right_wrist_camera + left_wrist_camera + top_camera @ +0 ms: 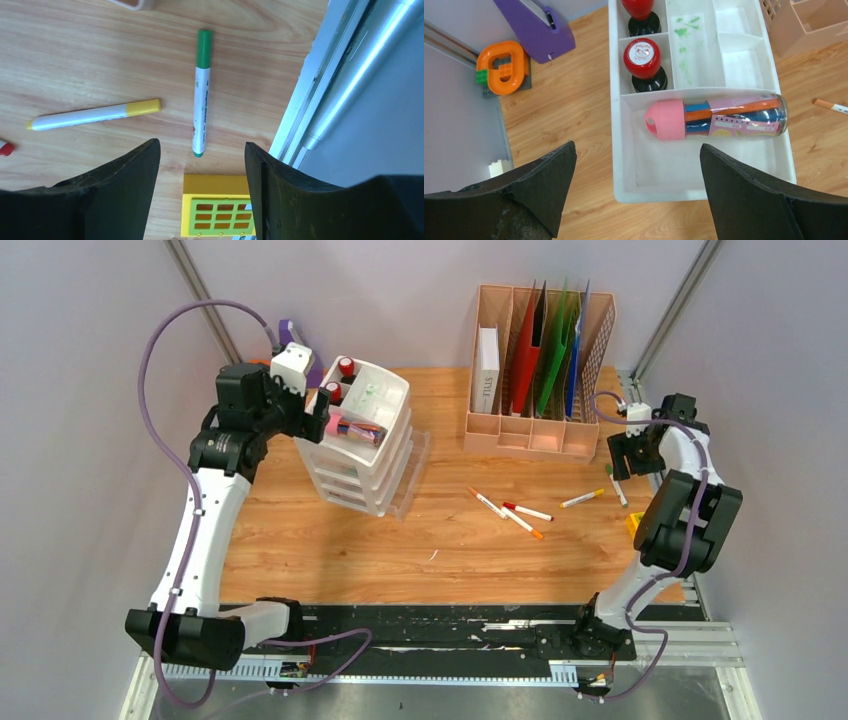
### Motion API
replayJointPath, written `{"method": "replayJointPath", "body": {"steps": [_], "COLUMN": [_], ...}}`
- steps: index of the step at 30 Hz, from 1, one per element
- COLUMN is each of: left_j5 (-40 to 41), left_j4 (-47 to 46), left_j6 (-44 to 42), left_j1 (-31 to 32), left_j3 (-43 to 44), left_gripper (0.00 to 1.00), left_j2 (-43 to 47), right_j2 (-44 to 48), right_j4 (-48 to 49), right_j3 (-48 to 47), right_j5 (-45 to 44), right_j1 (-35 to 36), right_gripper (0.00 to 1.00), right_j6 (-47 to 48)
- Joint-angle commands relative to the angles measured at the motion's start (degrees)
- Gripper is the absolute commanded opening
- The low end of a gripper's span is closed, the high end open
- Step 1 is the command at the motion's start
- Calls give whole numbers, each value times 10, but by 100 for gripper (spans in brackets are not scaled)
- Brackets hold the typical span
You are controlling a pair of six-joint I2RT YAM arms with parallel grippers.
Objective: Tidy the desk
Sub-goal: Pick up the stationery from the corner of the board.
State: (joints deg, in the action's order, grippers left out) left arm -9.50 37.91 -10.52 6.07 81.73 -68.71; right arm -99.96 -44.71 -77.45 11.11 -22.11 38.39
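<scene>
Desk (330, 550): wood-grain top between the grey walls, with the arms' bases at its near edge.
Left claw (636, 150): spread wide and holding nothing, it hovers over the front of the tray.
Tray (613, 100): top of a white drawer unit (350, 475) at the desk's far left. A clear pen tube (724, 117) with a pink cap lies across its front compartment, and two red stamps (644, 57) stand behind it.
Right claw (201, 145): partly apart and empty, above the lower end of a green marker (202, 100).
Right edge: a yellow marker (95, 115) lies left of the green one, not touching it, with a yellow block (215, 210) just below (its corner is hidden by the claw).
Mid-desk: a few loose markers (527, 511).
Far side: a pink rack (530, 438) with folders standing upright.
Left corner: an orange brick piece (501, 67) and a purple object (536, 27).
</scene>
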Motion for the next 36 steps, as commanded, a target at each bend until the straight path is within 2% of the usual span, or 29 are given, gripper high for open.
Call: {"method": "replayJointPath", "body": {"steps": [1,9,14,21,24,27,36], "left_j5": [-21,-18,-12,-7,0,7,29], "left_j4": [-27,-26,-21,-17,-11,-2,20], "left_j6": [-28,-46,-48,-44,-40,-38,-28], "left_j1": [-3,-3,-4,-3,-4,-3,-3], "left_j3": [-19,-32,-34,-34,-30,-21,23], "left_gripper": [100,100,100,100,100,100,100], "left_j2": [13,13,21,35,39,44,41], "right_j2": [-43,-100,-116,-118,-118,-102,28], "right_j4": [-1,26,59,97,106,105,55], "right_j3": [-35,-29,-4,35,47,54,34], "right_j5": [-11,-33,-49,-57,-53,-41,12], "right_j1": [-8,-8,-8,-8,-8,-8,-7], "right_gripper": [63,60,54,33,20,10,0], "right_j6": [-23,-38,-33,-30,-34,-37,-50]}}
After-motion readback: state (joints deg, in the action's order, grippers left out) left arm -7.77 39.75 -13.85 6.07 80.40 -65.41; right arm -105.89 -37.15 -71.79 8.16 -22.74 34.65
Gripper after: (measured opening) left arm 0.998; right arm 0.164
